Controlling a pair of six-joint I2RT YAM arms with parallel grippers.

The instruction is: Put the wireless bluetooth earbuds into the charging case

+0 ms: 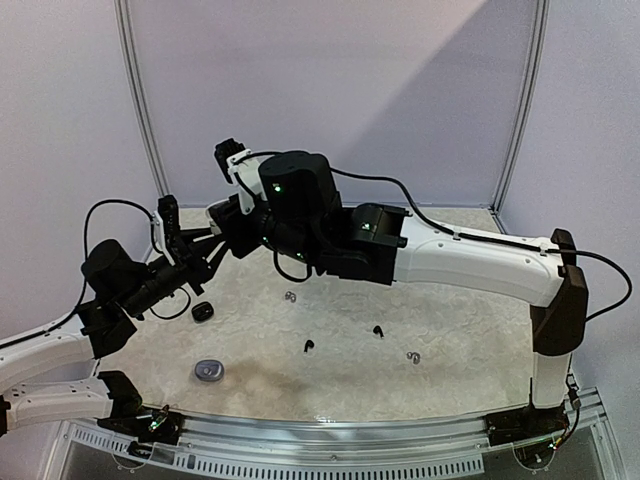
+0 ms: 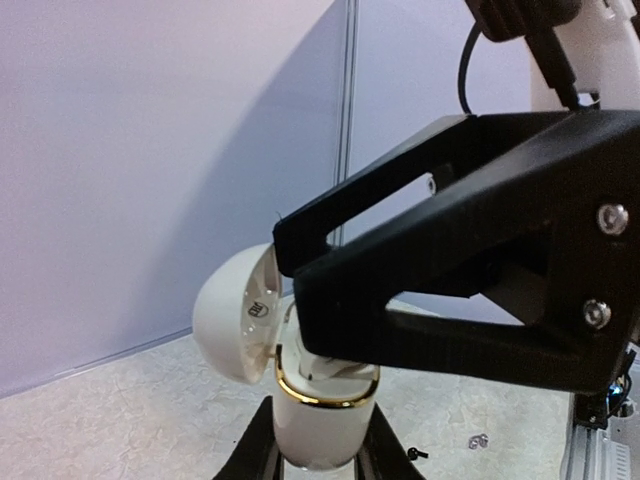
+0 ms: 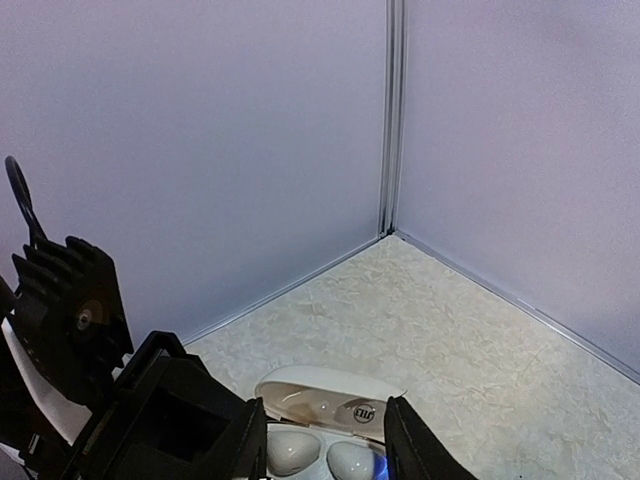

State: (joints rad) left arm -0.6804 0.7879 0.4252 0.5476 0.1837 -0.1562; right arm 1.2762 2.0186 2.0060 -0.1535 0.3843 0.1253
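The left gripper (image 2: 322, 462) squeezes the white case (image 2: 320, 425) from both sides and holds it up in the air. Its lid (image 2: 232, 312) hangs wide open (there is a gold ring round the rim). The right gripper (image 3: 325, 445) is right over the case, with its fingers spread apart. Two white buds (image 3: 292, 452) sit in the case's cups. Down on the table (image 1: 460, 330) lie a black case (image 1: 203, 311), a grey case (image 1: 210, 371), a silvery bud (image 1: 290, 297), two black buds (image 1: 308, 346) and a second silvery bud (image 1: 414, 357).
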